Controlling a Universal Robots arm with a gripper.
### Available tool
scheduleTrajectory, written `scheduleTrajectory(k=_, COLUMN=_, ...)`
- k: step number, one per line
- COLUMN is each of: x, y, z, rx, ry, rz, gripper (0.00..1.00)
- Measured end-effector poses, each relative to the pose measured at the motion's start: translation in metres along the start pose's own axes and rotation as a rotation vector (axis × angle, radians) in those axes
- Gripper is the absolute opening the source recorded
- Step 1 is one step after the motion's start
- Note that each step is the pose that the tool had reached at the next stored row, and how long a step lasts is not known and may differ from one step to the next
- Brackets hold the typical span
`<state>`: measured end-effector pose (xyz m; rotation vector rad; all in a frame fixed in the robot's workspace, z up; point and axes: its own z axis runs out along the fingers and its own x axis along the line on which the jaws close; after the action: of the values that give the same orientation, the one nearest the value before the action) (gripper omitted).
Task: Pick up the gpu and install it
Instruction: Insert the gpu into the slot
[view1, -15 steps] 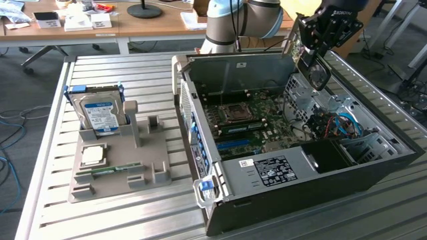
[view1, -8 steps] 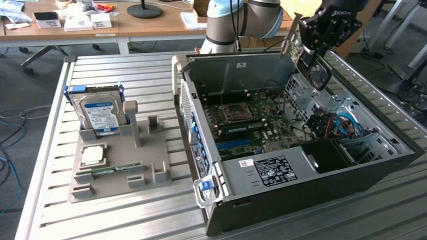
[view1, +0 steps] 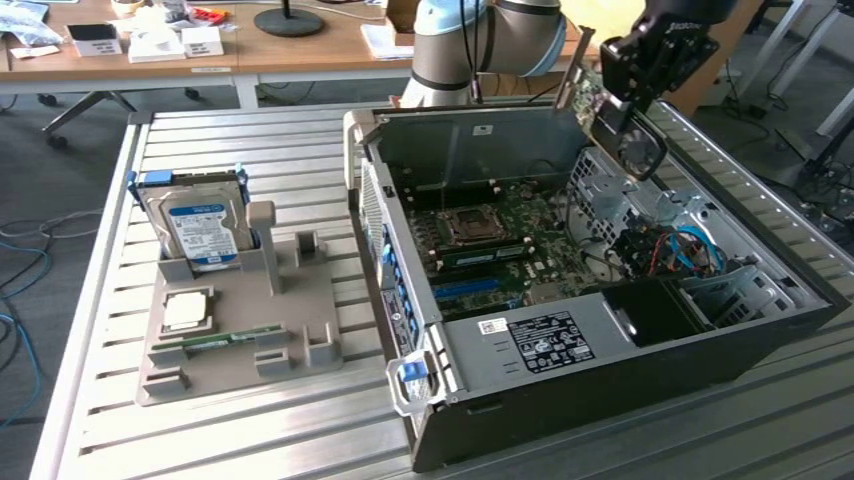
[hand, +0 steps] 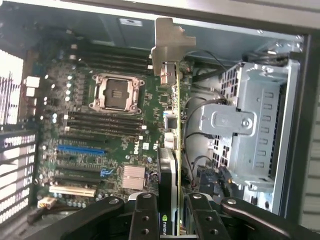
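gpu (hand: 168, 175) clamped between the fingers (hand: 145, 215), hanging above the open computer case (view1: 641, 370); not seated in any slot.

- Look of the card: seen edge-on in the wrist view. Thin green board edge runs straight out from the fingers. Black cooler on one face, with a green logo patch close to the grip. Silver metal end bracket (hand: 169, 42) at the far end from the fingers, bent at its tip.
- Exterior view: gpu (view1: 634, 140) juts sideways from the fingers (view1: 627, 75), over the case's upper rear corner, clear of the boards below.
- Fingers: closed on the card's faces at the end opposite the bracket, one on each side.
- Beneath the fingers: motherboard (hand: 125, 125) with bare CPU socket (hand: 114, 92) and a row of expansion slots, among them a blue slot (hand: 82, 149).
- Beside the card, on the side away from the socket: grey metal drive cage (hand: 250, 125).
- Well away from the fingers, toward the exterior view's left: grey parts tray (view1: 240, 350) on the slatted desk (view1: 267, 440), hard drive (view1: 200, 225) standing upright in it.
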<state>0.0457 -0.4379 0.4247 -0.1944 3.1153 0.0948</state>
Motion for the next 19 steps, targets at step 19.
scheduleTrajectory(k=19, x=0.0, y=-0.0001, z=0.0011, rx=-0.008, ry=0.0216, rz=-0.362, gripper=0.27)
